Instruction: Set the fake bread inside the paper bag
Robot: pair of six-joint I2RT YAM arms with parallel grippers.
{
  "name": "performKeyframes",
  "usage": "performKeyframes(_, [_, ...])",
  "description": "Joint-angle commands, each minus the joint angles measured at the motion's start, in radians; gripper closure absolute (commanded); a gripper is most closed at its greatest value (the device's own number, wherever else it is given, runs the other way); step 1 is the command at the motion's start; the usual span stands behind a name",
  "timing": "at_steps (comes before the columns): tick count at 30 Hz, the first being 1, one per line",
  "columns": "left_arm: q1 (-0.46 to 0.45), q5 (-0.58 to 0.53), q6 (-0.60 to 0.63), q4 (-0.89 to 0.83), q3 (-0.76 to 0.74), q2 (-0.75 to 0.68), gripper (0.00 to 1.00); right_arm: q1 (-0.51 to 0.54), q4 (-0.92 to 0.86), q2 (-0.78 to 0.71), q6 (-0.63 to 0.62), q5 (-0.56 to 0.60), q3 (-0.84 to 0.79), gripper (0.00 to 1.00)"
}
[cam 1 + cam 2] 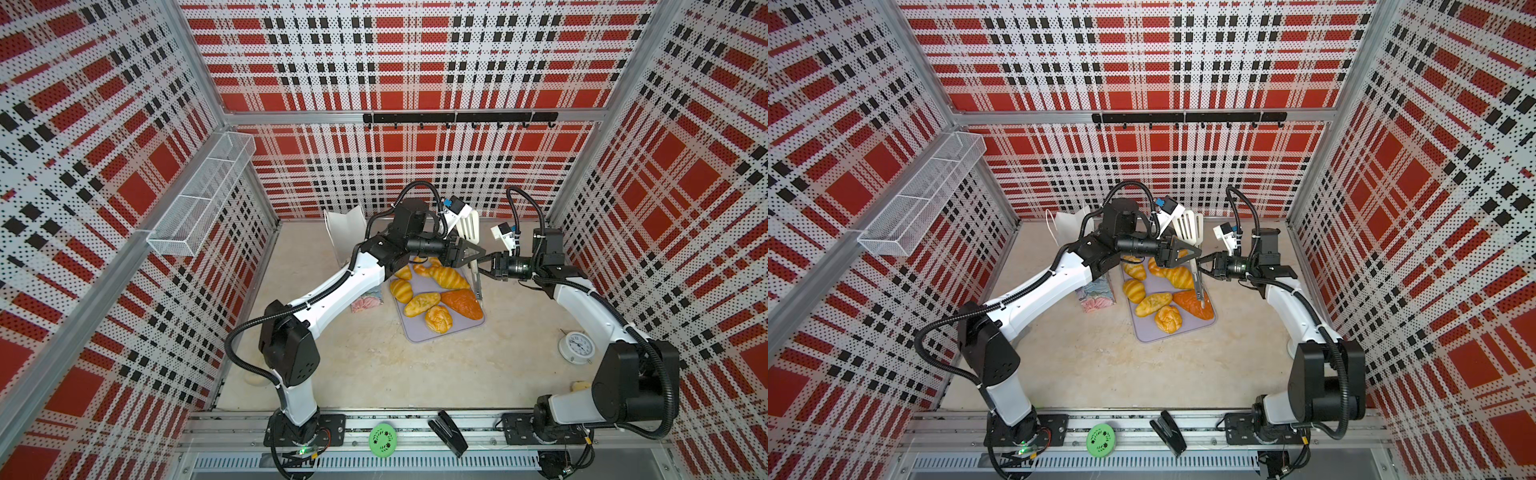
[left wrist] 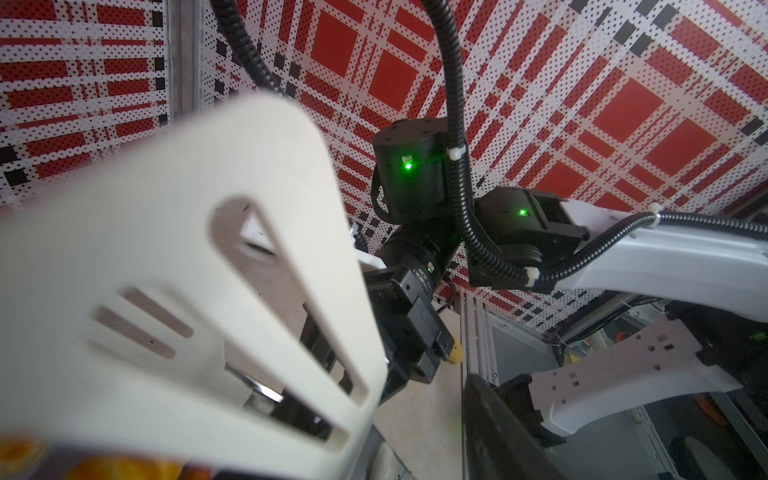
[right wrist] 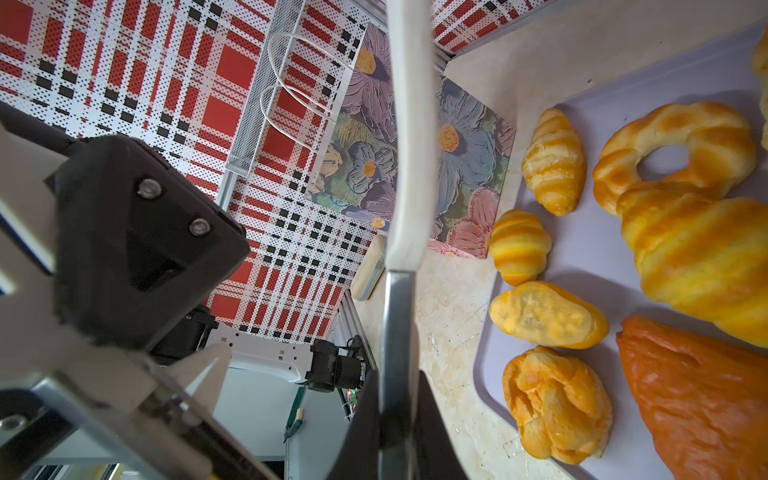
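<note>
1. The fake bread (image 1: 422, 303) lay on the lavender tray (image 3: 590, 257). Every piece you could see rested there; none sat in a pincer and none showed in the bag.
2. The paper bag (image 3: 469, 166) stood upright on the tabletop (image 1: 374, 353), just beside the tray's left edge. Its mouth faced up, and your left arm partly hid it in both top views.
3. Your right pincer (image 1: 478, 269) was clenched on the metal handle of a slotted spatula (image 1: 1190, 226). It held the tool over the tray's far right edge, with the white head raised above the tray's back end.
4. Your left pincer (image 1: 469, 257) hovered over the tray's far end, close against the spatula. I cannot tell whether it had gripped the tool. In the right wrist view its black finger stood beside the handle, and the blurred head filled the left wrist view.
5. The step in hand looked like tool handling, a handover or a steadying of the spatula, with no bread loaded yet.
6. The next move called for you to settle which pincer carried the spatula. You would then lower the head flat onto the tray and slide it under one piece. The dark orange loaf (image 1: 463, 303) at the tray's right edge looked the easiest to reach.
7. You would need to keep the head level while carrying the piece off the tray's left edge to the bag's mouth. The bag looked light enough to tip if nudged.
</note>
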Motion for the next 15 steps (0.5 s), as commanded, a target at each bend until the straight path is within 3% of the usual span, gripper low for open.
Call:
performKeyframes(1, [0.002, 0.036, -0.013, 0.044, 0.032, 0.012, 0.46, 0.005, 0.051, 0.006, -0.001, -0.029, 0.036, 0.88])
performKeyframes(7, [0.005, 0.044, -0.015, 0.046, 0.029, 0.013, 0.62, 0.006, 0.099, 0.011, 0.049, -0.038, 0.031, 0.88])
performKeyframes(15, [0.01, 0.057, -0.026, 0.071, 0.021, 0.015, 0.81, 0.006, 0.049, 0.008, 0.015, -0.018, 0.038, 0.85])
